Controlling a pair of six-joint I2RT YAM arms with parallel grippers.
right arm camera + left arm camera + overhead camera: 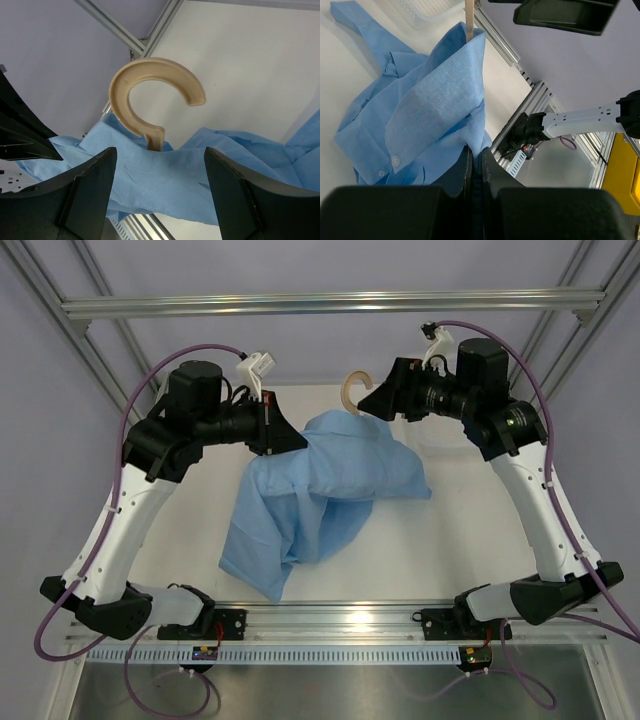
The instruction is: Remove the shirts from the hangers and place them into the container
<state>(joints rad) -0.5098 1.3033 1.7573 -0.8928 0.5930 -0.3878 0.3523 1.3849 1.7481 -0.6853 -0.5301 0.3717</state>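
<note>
The light blue shirt (320, 490) hangs raised off the white table, one sleeve trailing down toward the near edge. My left gripper (288, 435) is shut on a fold of the shirt (435, 100), and the cloth is pinched between its fingertips (476, 152). The tan hanger (145, 85) is still inside the shirt, its hook (352, 390) sticking up above the collar. My right gripper (160, 180) is open, its fingers (90, 190) straddling the cloth just below the hook. The white basket container (425, 10) lies beyond the shirt in the left wrist view.
Aluminium frame rails (330, 305) run across the back and along the sides. The table's near rail (340, 615) carries both arm bases. The right arm's white link (580, 120) shows past the table edge, with something yellow (625, 175) beside it.
</note>
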